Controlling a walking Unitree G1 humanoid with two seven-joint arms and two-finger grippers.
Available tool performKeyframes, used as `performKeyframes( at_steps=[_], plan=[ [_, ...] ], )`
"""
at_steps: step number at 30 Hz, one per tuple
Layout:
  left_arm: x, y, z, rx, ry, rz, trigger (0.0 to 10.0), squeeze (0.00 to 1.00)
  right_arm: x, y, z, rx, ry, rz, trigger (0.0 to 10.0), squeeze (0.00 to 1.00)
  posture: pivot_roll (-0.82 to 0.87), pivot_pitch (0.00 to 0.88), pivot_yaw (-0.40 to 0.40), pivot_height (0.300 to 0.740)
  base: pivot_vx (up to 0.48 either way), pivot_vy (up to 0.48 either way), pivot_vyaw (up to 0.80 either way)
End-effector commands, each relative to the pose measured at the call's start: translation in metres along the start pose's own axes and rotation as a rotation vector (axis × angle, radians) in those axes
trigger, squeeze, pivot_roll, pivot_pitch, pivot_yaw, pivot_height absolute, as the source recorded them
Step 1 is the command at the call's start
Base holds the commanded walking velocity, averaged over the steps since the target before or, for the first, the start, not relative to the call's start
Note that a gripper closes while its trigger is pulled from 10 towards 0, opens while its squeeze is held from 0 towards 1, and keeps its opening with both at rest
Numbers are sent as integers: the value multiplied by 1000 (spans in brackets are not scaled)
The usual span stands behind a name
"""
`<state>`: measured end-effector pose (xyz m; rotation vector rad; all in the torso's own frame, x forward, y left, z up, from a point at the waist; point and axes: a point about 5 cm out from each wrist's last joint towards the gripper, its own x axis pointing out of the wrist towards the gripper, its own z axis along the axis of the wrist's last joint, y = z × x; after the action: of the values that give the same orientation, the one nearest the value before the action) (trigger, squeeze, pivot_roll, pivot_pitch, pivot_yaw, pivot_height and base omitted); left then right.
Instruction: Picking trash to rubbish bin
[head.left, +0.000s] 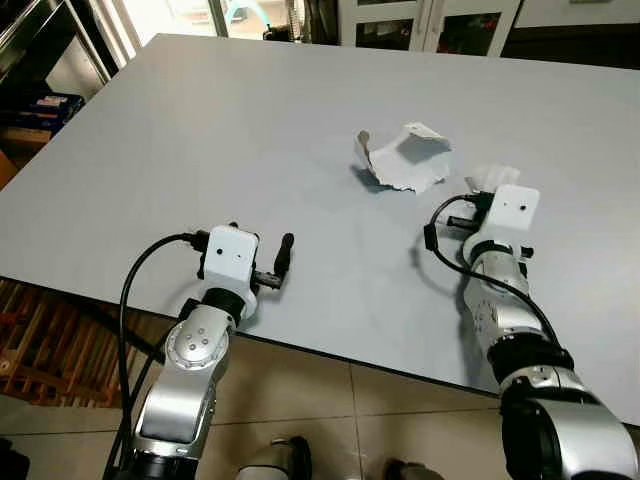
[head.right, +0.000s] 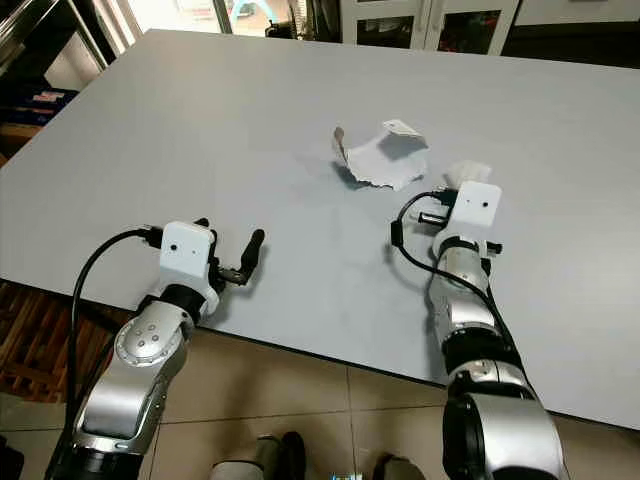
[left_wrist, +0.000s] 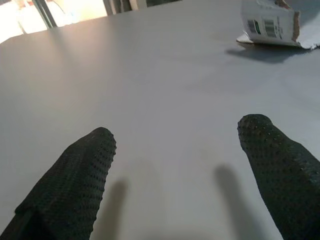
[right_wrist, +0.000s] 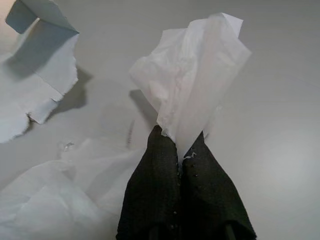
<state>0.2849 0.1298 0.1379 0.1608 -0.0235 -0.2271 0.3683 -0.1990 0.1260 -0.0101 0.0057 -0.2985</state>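
Spreading wide, the grey matte table (head.left: 200, 140) carries a torn white paper wrapper (head.left: 404, 160) mid-surface. Right gripper (right_wrist: 180, 150) has its fingers pinched together on a crumpled white tissue (right_wrist: 192, 80), probably light, limp and tearable. Left gripper (left_wrist: 175, 170) is spread, holding nothing; its wrist view reveals the wrapper's barcode.

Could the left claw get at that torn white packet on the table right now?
Probably yes. The left claw is open and holds nothing, and only bare table lies between it and the torn packet. The right claw is shut on tissue.
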Motion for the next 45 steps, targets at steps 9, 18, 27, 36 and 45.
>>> performKeyframes(
  at_steps=[9,18,27,36,45],
  plan=[
    [7,-4,2,-38,-32,-6,10000,0,-18,-17,18,-117,-165,-18,0,0,40,157,67,740,0,0,0],
    [21,-9,8,-72,-54,-7,10000,0,-53,-32,29,-135,-226,-48,0,0,-6,132,66,740,0,0,0],
    [21,-17,8,-107,-53,-48,10000,0,-92,-37,39,-176,-253,-66,1294,0,-66,123,73,740,0,0,0],
    [27,-21,20,-152,-93,-67,10000,0,-110,-34,50,-197,-248,-45,10000,0,-87,101,69,740,0,0,0],
    [34,-27,45,-211,-144,-84,10000,0,-109,-34,69,-193,-263,-46,10000,0,-91,93,62,740,0,0,0]
  ],
)
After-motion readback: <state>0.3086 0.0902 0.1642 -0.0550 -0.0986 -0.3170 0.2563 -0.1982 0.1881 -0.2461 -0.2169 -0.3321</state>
